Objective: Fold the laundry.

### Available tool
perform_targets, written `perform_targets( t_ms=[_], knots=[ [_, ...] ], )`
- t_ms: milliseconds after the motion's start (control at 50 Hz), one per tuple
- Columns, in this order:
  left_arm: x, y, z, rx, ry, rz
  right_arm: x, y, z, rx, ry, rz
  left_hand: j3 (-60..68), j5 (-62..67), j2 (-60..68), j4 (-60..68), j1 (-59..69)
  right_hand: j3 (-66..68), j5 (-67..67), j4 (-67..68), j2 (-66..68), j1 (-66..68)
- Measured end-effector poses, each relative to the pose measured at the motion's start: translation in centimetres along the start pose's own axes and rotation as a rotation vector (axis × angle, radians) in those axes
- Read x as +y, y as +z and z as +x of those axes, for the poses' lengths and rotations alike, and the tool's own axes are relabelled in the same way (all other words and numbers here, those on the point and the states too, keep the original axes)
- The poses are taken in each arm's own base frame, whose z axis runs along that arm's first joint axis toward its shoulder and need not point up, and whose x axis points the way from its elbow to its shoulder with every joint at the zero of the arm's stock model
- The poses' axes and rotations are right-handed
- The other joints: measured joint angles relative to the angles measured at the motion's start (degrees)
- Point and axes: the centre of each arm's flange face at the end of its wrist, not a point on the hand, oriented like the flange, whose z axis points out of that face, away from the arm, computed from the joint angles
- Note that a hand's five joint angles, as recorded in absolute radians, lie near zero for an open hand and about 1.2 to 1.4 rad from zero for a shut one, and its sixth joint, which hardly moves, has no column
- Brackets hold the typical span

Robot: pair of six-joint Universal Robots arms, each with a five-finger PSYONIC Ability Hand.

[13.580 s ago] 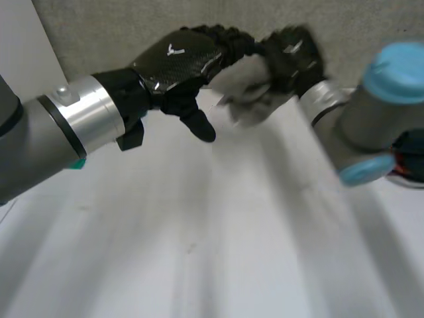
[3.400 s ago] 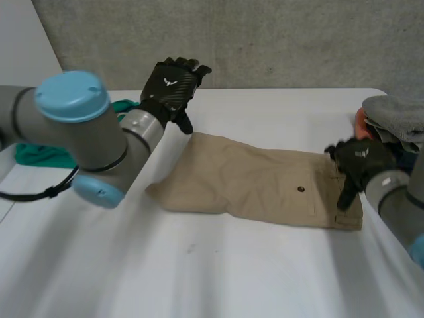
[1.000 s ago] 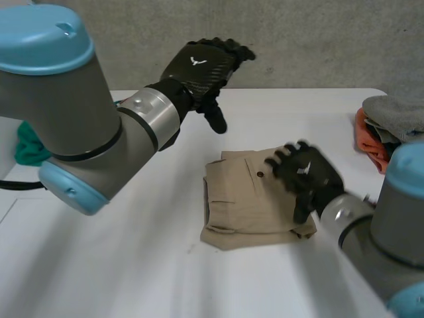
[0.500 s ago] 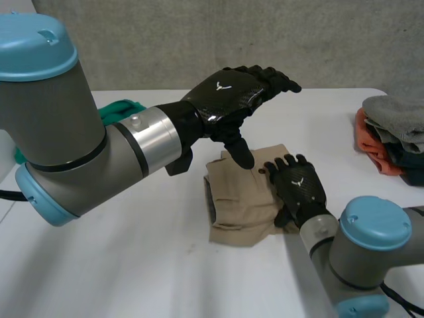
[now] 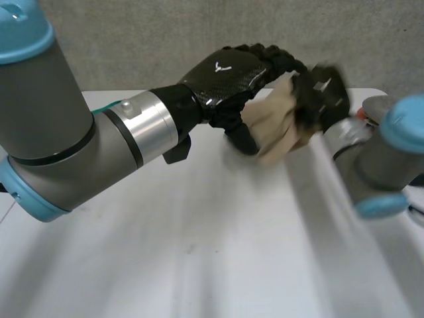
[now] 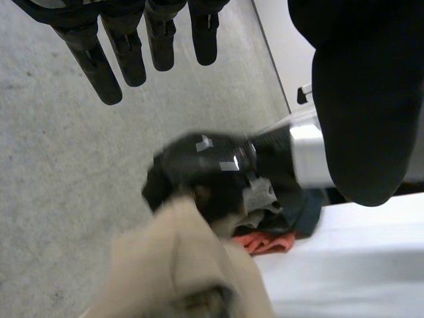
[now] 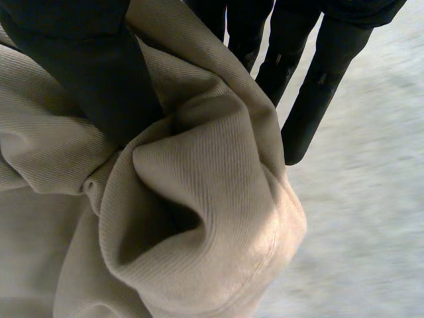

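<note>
The tan shorts (image 5: 277, 126) hang bunched above the white table (image 5: 199, 252), lifted off it. My right hand (image 5: 322, 93) is shut on them. In the right wrist view its thumb (image 7: 79, 59) and fingers (image 7: 311, 86) pinch a thick fold of the tan shorts (image 7: 199, 199). My left hand (image 5: 225, 74) hovers right beside the shorts, open, with its fingers reaching toward the right hand. In the left wrist view its fingers (image 6: 106, 59) are straight and hold nothing; beyond them are the right hand (image 6: 199, 165) and the tan shorts (image 6: 179, 265).
A pile of folded clothes (image 6: 278, 225), grey, dark and orange, lies at the table's right end behind the right arm (image 5: 384, 159). A grey wall (image 5: 132, 40) runs along the table's far edge.
The right hand has closed on the folded shorts and swept them up off the table toward the far right. The left hand stayed open, close above them.
</note>
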Motion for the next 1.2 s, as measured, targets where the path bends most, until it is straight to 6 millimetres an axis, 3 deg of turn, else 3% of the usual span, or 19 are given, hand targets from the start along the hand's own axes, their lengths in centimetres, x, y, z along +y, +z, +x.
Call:
perform_targets(
  t_ms=[100,120,180,200,220,260,340,360,400,420,440,520,640,680,740,800,940,1100,1200],
  knots=[
    [-1.0,-0.2,0.1,-0.002,0.014,0.026,-2.4,2.6,7.9,0.128,-0.023,0.068,0.0,0.0,0.0,0.0,0.0,0.0,0.5,0.1,0.0,0.0],
    [-1.2,-0.2,0.1,-0.002,0.016,0.031,-2.9,3.1,10.5,0.161,-0.03,0.083,0.0,0.0,0.0,0.0,0.0,0.5,0.9,0.2,0.0,0.0],
    [-1.4,-0.3,0.1,-0.003,0.019,0.035,-3.1,3.5,13.7,0.194,-0.036,0.095,0.0,0.0,0.0,0.0,0.0,0.8,0.9,0.2,0.0,0.0],
    [-1.5,-0.3,0.1,-0.003,0.019,0.036,-2.9,3.6,17.1,0.22,-0.039,0.098,0.0,0.0,0.0,0.0,0.0,0.8,1.0,0.2,0.0,0.0],
    [-1.5,-0.3,0.1,-0.003,0.019,0.035,-2.7,3.6,18.3,0.227,-0.037,0.095,0.0,0.0,0.0,0.0,0.0,0.8,1.2,0.2,0.0,0.0],
    [-1.3,-0.3,0.1,-0.003,0.017,0.032,-1.1,3.5,21.6,0.235,-0.023,0.075,0.0,0.0,0.0,0.0,0.0,1.1,1.3,0.2,0.0,0.0],
    [-1.0,-0.3,0.1,-0.003,0.012,0.023,2.5,3.2,25.3,0.231,0.015,0.022,0.0,0.0,0.0,0.0,0.0,1.3,1.4,0.2,0.0,0.0],
    [-0.8,-0.3,0.1,-0.002,0.009,0.019,4.8,2.8,26.8,0.226,0.038,-0.012,0.0,0.0,0.0,0.0,0.0,1.3,1.3,0.2,0.4,0.0],
    [-0.5,-0.3,0.1,-0.002,0.005,0.012,8.2,2.2,28.1,0.217,0.071,-0.063,0.0,0.0,0.0,0.0,0.0,1.3,1.4,0.2,0.4,0.0],
    [-0.5,-0.3,0.1,-0.002,0.005,0.012,8.2,2.2,28.1,0.217,0.071,-0.063,0.0,0.0,0.0,0.0,0.0,1.3,1.4,0.2,0.4,0.0],
    [-0.3,-0.2,0.1,-0.001,0.001,0.005,11.8,1.5,28.8,0.205,0.103,-0.114,0.0,0.0,0.0,0.0,0.0,1.3,1.4,0.2,0.4,0.0],
    [0.4,0.0,0.1,0.002,-0.008,-0.009,18.0,0.1,28.6,0.175,0.143,-0.204,0.0,0.0,0.0,0.0,0.0,1.3,2.9,0.2,0.4,0.0],
    [1.5,0.4,0.1,0.007,-0.021,-0.03,22.7,-1.4,27.7,0.148,0.117,-0.286,0.0,0.0,0.0,0.0,0.0,1.3,7.5,0.2,0.4,0.0],
    [1.7,0.5,0.1,0.007,-0.023,-0.034,23.4,-1.9,27.7,0.146,0.095,-0.308,0.0,0.0,0.0,0.0,0.0,-10.5,-1.7,-12.7,-11.1,-2.4],
    [1.7,0.6,0.0,0.007,-0.021,-0.032,23.0,-2.2,27.9,0.151,0.079,-0.317,0.0,0.0,0.0,0.0,0.0,-32.1,-5.5,-34.1,-33.8,-20.6],
    [1.4,0.6,0.0,0.007,-0.016,-0.023,20.9,-2.1,28.6,0.17,0.063,-0.304,0.0,0.0,0.0,0.0,0.0,-51.7,-5.4,-54.4,-50.7,-39.3],
    [0.7,0.5,0.5,0.016,-0.008,-0.008,15.2,-2.1,29.6,0.207,0.117,-0.254,0.0,0.0,0.0,0.0,0.0,-53.3,-5.4,-56.5,-53.1,-45.6],
    [0.5,0.5,1.6,0.042,-0.009,-0.004,11.1,-3.7,29.4,0.234,0.211,-0.277,0.0,0.0,0.0,0.0,0.0,-53.3,-5.4,-56.5,-53.1,-45.6],
    [0.3,0.4,2.0,0.049,-0.008,-0.001,8.4,-7.4,33.2,0.382,0.179,-0.388,0.0,0.0,0.0,0.0,0.0,-53.3,-5.4,-56.5,-53.1,-45.6]
  ],
)
